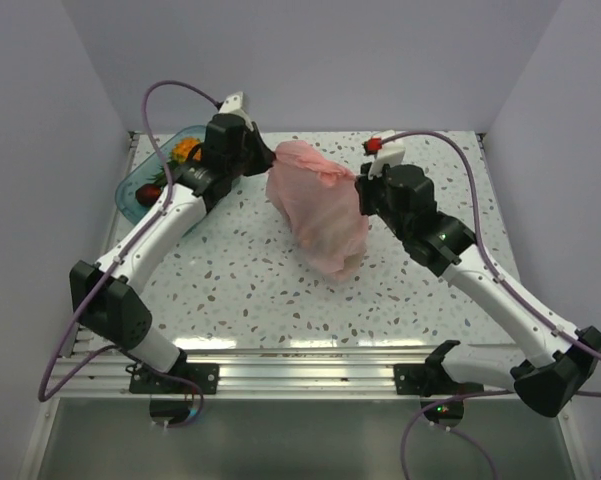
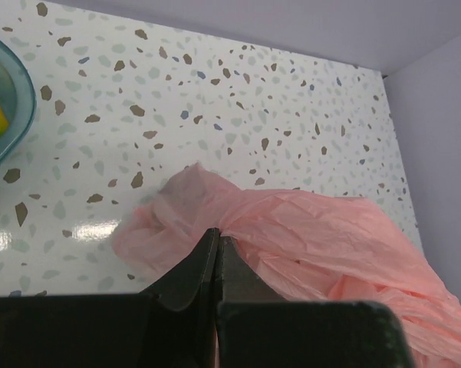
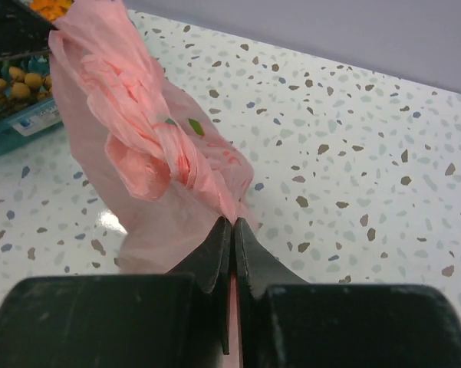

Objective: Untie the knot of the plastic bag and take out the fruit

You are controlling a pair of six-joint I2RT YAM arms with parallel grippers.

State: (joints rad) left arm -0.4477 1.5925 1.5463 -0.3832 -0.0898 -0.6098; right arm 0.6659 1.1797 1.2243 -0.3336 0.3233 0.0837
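Speckled white tabletop [image 1: 240,285] lies between pale walls, and the plastic bag [image 1: 315,210] hangs stretched between my two hands at its middle, sagging toward the near side. My left hand [image 2: 217,238] is pinched together on a fold at the bag's far-left end. My right hand [image 3: 232,224] is clamped on the thin pink plastic at the bag's right side. The knot [image 3: 165,149] shows as a bunched twist just beyond my right fingertips. A blue tray [image 1: 125,200] holding orange and red items sits at the far left, behind my left arm.
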